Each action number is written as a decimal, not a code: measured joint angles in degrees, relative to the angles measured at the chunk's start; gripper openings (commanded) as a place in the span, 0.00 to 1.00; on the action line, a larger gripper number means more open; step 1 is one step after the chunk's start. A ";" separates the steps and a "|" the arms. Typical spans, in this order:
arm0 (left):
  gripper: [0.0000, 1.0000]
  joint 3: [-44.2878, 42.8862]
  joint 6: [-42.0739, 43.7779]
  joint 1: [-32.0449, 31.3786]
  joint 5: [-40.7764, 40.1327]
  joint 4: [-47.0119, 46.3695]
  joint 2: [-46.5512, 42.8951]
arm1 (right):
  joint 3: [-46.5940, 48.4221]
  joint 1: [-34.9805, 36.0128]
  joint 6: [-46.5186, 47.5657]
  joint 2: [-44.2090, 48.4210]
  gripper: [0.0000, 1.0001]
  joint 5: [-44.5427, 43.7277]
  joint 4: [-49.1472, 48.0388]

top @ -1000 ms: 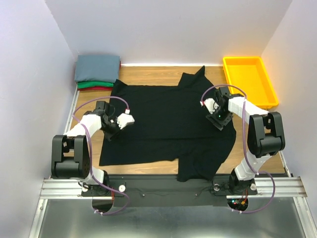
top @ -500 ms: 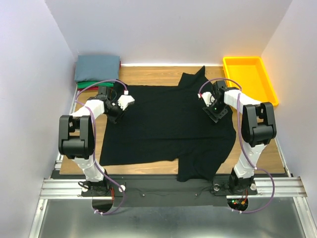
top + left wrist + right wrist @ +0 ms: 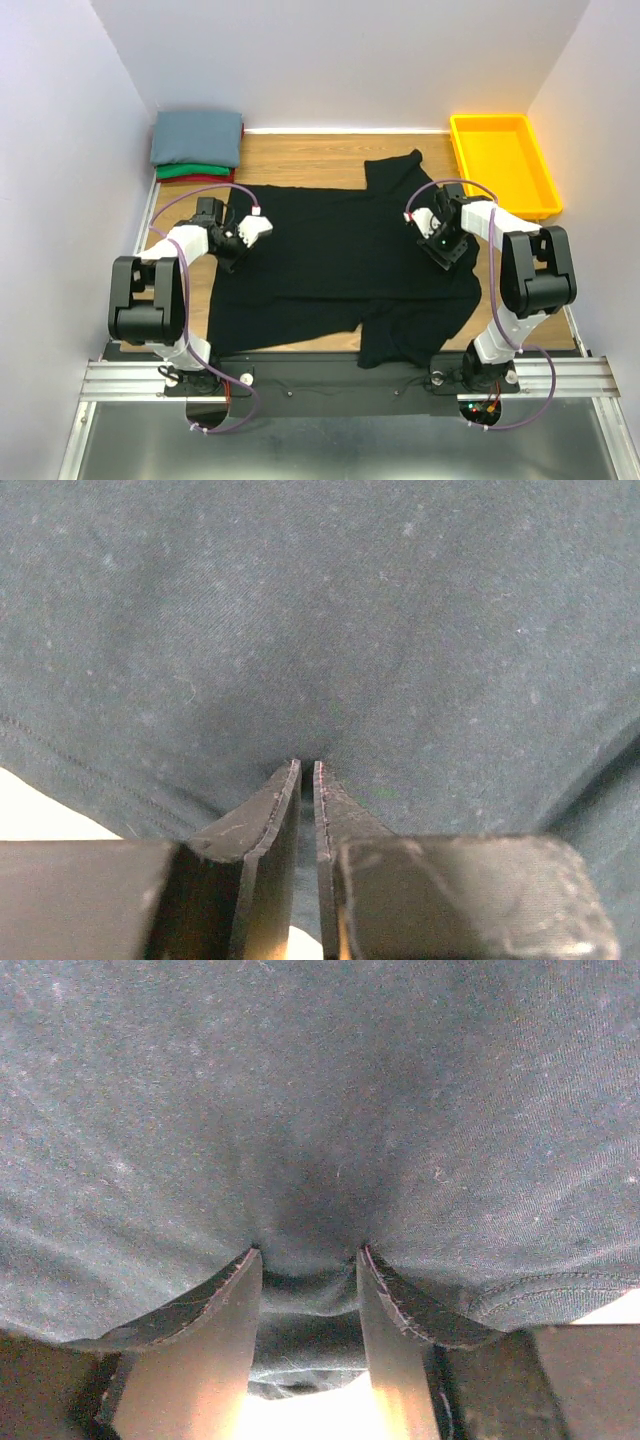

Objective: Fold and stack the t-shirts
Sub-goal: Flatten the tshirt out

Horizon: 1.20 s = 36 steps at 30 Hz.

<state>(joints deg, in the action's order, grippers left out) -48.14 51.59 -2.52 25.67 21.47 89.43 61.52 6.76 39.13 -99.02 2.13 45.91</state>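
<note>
The large black t-shirt lies spread over the wooden table, with a sleeve at the far middle and a rumpled part at the near right. My left gripper is at its left edge. In the left wrist view it is shut on a thin pinch of the black cloth. My right gripper is at the shirt's right edge. In the right wrist view it is shut on a thicker bunch of the cloth. Folded grey-blue, green and red shirts are stacked at the far left.
A yellow plastic bin stands at the far right corner. Walls close the table in on the left, back and right. Bare wood shows beyond the shirt's far edge.
Both grippers have moved toward the near edge while shut on the black shirt. The shirt's far edge has come nearer with them.
</note>
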 measured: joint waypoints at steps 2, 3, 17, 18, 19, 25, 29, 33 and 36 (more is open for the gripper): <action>0.21 1.25 0.52 0.00 0.46 1.11 -1.38 | -0.17 -0.02 0.20 0.17 0.52 -0.02 0.96; 0.22 1.57 0.79 0.00 0.70 1.77 -1.86 | -0.04 -0.15 0.28 0.15 0.53 0.02 1.53; 0.43 -20.74 -2.95 4.66 9.42 11.10 2.29 | 37.79 -6.69 -9.40 -13.44 0.57 8.94 2.67; 0.44 -22.45 -4.46 4.92 9.84 9.55 2.47 | 40.61 -6.69 -11.13 -15.32 0.57 9.49 1.64; 0.44 -24.35 -5.86 5.16 10.05 7.82 2.97 | 44.11 -6.69 -12.59 -17.99 0.57 10.01 0.81; 0.45 -31.98 -16.22 5.64 8.83 -2.95 9.25 | 64.30 -6.69 -22.97 -35.26 0.61 10.78 -3.80; 0.44 -34.53 -22.05 5.88 6.71 -8.15 15.39 | 73.42 -6.69 -27.93 -44.85 0.66 10.29 -7.13; 0.45 -35.93 -25.92 6.21 5.27 -10.60 20.81 | 76.30 -6.69 -31.65 -48.92 0.70 10.32 -10.29; 0.45 -35.93 -27.56 6.45 4.76 -11.02 23.23 | 76.32 -6.69 -33.59 -49.81 0.70 10.40 -12.37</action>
<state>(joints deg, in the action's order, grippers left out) -84.07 24.03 3.92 30.44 10.46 112.66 137.84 0.08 5.54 -148.83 12.53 33.54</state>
